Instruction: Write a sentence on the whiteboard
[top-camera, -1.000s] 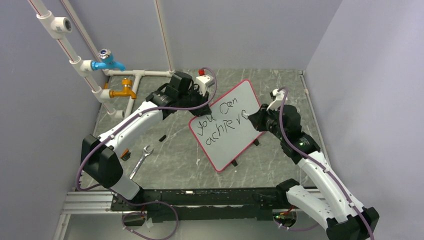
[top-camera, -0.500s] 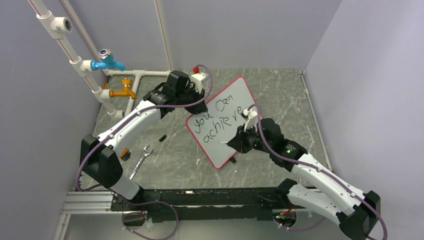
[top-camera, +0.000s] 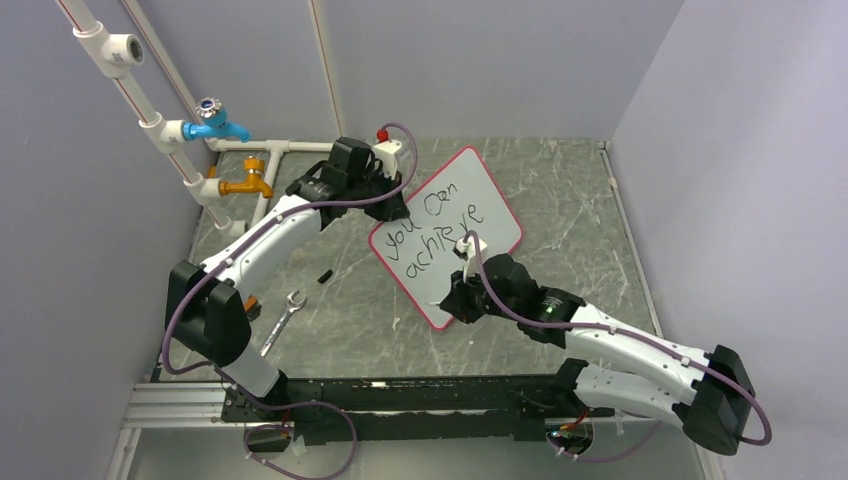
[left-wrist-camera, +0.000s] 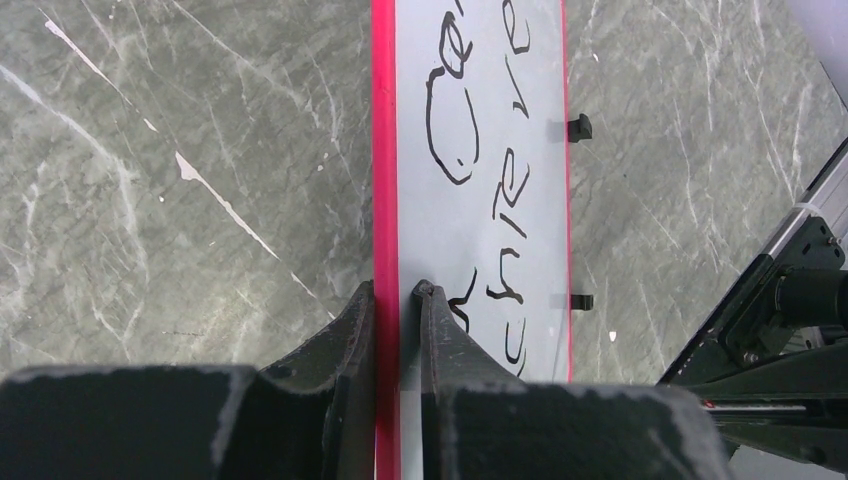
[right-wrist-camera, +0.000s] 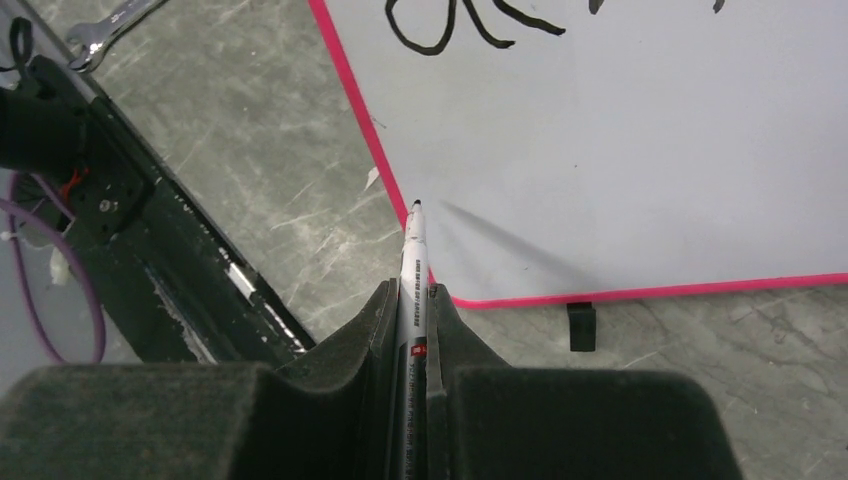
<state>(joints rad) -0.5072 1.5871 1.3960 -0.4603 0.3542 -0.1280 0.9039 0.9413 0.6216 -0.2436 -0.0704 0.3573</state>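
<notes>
Grey-green marbled tabletop (top-camera: 570, 180), pale lavender walls on three sides. White pipes at far left carry a blue tap (top-camera: 217, 126) and an orange tap (top-camera: 246, 186). A wrench (top-camera: 283, 322) lies near left.

The whiteboard (top-camera: 495, 225) is mid-table, turned diagonal, with black handwriting on its far half. Left gripper (left-wrist-camera: 395, 292) is clamped on its red rim at the far-left edge. Right gripper (right-wrist-camera: 412, 292), at the board's near corner, is closed on a marker (right-wrist-camera: 412, 245). The tip is over the blank white just inside the rim; contact unclear.
</notes>
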